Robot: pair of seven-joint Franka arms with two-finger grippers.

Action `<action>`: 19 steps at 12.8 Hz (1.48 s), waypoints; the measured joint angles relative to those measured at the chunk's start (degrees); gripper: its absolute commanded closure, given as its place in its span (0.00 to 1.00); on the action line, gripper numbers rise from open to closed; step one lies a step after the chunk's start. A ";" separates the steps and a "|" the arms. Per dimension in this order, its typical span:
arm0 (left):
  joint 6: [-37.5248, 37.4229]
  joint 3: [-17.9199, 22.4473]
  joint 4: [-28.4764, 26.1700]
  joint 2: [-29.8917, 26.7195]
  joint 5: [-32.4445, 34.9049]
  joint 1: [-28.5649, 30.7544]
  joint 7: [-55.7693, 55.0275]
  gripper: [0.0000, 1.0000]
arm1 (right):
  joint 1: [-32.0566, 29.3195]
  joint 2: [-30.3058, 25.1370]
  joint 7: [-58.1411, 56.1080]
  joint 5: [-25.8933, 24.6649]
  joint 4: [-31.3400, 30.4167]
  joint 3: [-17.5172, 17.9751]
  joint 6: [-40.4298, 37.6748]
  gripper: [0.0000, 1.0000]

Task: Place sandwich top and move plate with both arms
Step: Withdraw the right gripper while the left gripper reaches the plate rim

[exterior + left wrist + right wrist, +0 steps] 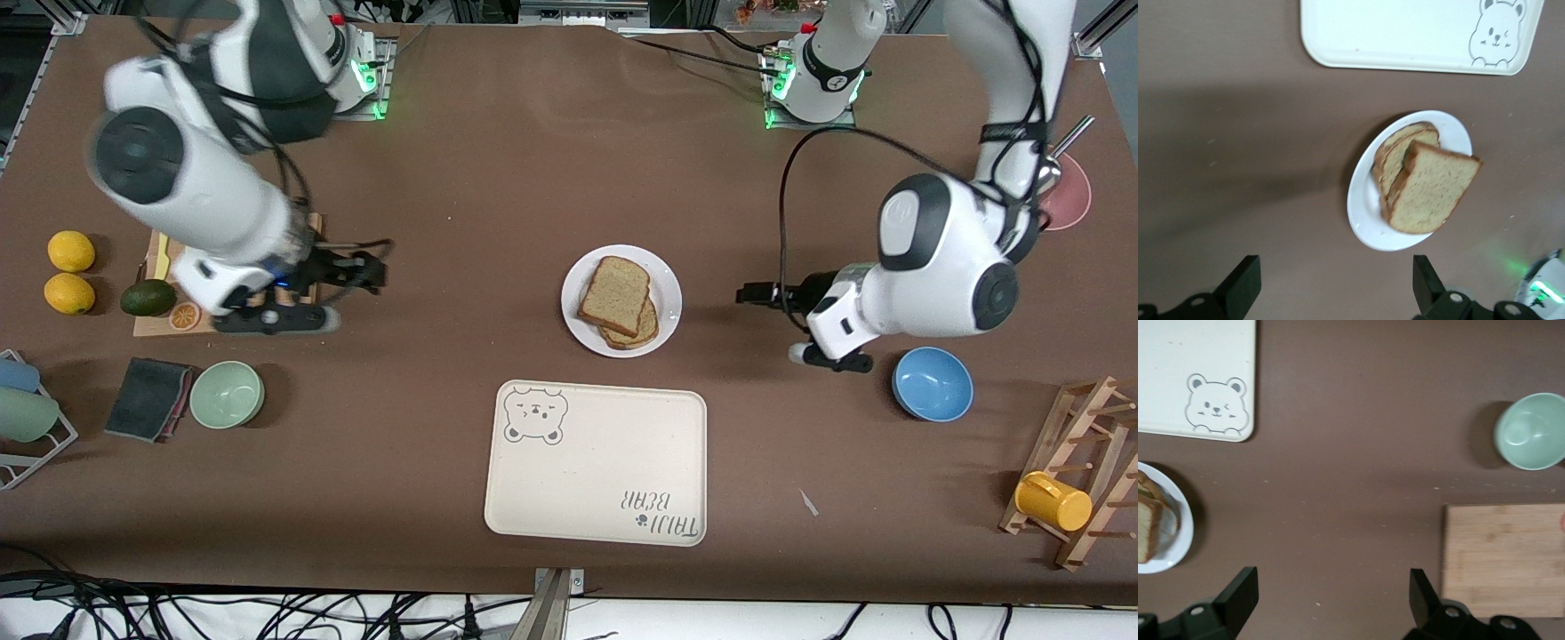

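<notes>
The white plate [667,298] sits mid-table and holds a stack of bread. The sandwich top [614,295], a light-brown speckled slice, lies askew on the browner slice [642,332]. Nothing else shows in the stack. My left gripper [742,294] is open and empty, well above bare table beside the plate toward the left arm's end. In the left wrist view, the plate [1365,213] and sandwich top [1435,193] lie ahead of the open left gripper [1335,287]. My right gripper [378,273] is open and empty over bare table toward the right arm's end. The right wrist view shows the plate's edge [1178,550].
A cream bear tray [596,462] lies nearer the front camera than the plate. A blue bowl [932,384] sits by the left arm. A green bowl [227,395], dark cloth [147,398], wooden board [160,324], avocado [148,298] and lemons [70,251] sit by the right arm.
</notes>
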 measured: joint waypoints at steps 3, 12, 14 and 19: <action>3.08 0.08 -0.06 6.21 -12.22 0.08 9.46 0.10 | -4.54 -5.43 -3.59 0.03 -3.96 0.02 -1.09 0.00; 3.48 -0.13 -1.58 16.01 -25.18 -1.04 34.30 0.47 | -10.60 -13.90 -13.61 0.03 -10.32 0.51 -1.95 0.00; 3.46 -0.21 -3.17 16.02 -25.18 -1.46 39.09 0.57 | -10.61 -14.03 -13.61 -0.01 -10.73 0.57 -1.92 0.00; 3.51 -0.31 -4.94 16.09 -26.73 -3.49 41.05 0.63 | -10.64 -13.56 -13.61 -0.05 -10.97 0.55 -1.67 0.00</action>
